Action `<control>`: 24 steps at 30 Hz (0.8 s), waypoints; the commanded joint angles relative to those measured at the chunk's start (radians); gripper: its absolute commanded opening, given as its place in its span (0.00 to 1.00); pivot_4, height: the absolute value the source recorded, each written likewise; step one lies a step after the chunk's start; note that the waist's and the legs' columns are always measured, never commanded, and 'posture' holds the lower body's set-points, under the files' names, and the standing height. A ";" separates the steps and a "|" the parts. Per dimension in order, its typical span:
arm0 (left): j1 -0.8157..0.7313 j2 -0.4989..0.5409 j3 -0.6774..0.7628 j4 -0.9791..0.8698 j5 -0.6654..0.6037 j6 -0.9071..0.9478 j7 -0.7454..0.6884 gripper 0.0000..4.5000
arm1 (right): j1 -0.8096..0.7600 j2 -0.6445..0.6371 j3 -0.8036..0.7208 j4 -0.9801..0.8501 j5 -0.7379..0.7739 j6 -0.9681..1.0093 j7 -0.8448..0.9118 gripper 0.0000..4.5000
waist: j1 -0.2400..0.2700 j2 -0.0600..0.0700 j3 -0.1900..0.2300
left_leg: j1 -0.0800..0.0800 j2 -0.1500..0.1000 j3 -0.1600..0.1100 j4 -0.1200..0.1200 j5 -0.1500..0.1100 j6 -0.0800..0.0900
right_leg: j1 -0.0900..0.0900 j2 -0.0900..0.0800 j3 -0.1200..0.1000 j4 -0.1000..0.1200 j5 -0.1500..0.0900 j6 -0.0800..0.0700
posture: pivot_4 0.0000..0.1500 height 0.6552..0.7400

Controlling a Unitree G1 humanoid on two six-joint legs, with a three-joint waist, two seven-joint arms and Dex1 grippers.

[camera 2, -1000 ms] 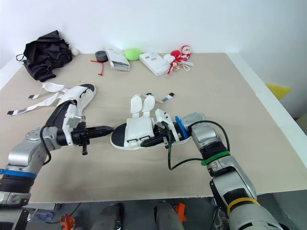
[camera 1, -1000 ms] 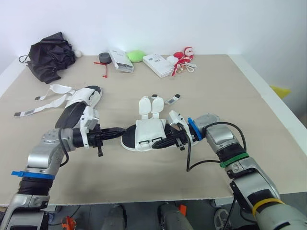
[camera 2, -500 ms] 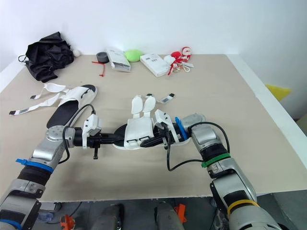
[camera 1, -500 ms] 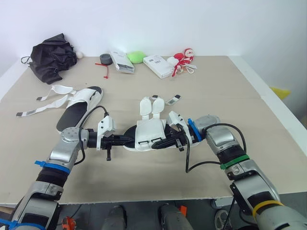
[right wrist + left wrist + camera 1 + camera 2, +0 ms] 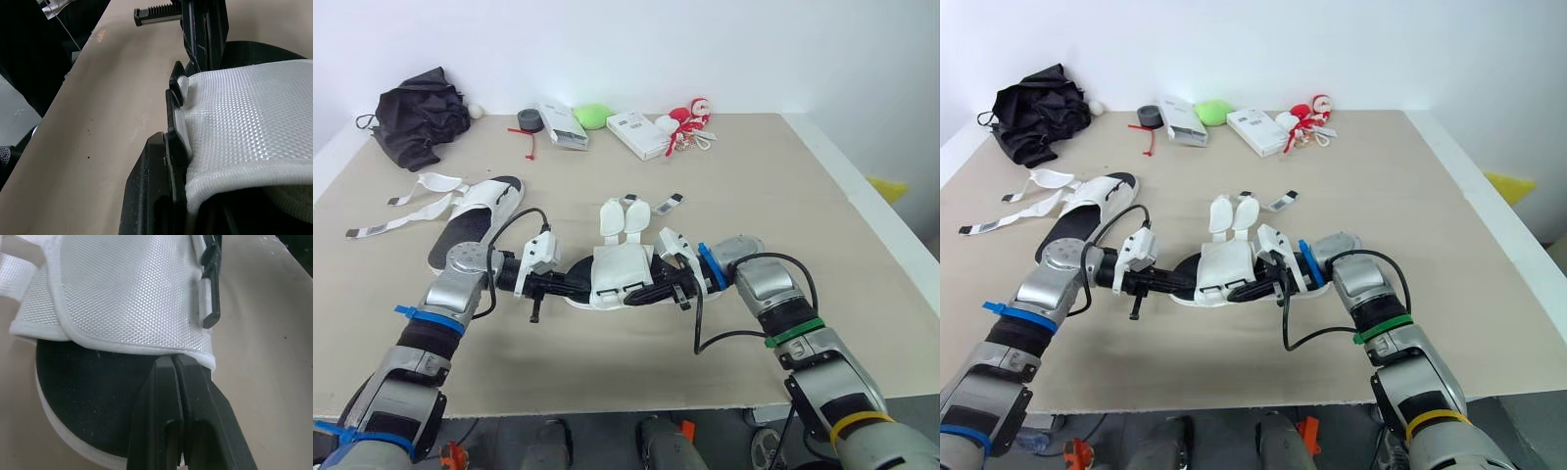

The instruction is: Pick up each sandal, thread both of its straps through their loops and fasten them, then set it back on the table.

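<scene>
mid-table, the white mesh sandal (image 5: 622, 269) lies unfastened, straps splayed.

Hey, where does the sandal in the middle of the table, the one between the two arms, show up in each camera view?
Left eye view: middle sandal at the centre, between both arms.
Right eye view: the sandal just left of centre.
Left wrist view: close up, its white mesh flap over the black footbed.
Right wrist view: close up, the flap seen from above.
Shared landmark: the black loop on the flap's edge.
</scene>
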 commanded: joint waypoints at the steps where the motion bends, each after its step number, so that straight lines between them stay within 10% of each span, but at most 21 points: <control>1: -0.008 -0.004 -0.021 0.028 0.035 -0.017 -0.016 0.02 | 0.005 0.009 -0.004 -0.031 0.007 0.002 0.010 0.00 | 0.000 0.000 0.000 | 0.000 0.000 0.000 0.000 0.000 0.000 | 0.000 0.000 0.000 0.000 0.000 0.000 | 1.00 0.98; 24: -0.033 -0.067 0.011 0.141 0.046 -0.075 -0.030 0.02 | 0.032 -0.007 -0.015 -0.076 0.012 0.029 0.003 0.00 | -0.001 0.000 0.000 | -0.003 -0.001 -0.001 0.002 0.000 0.000 | -0.004 0.000 0.000 0.007 -0.002 0.000 | 1.00 0.98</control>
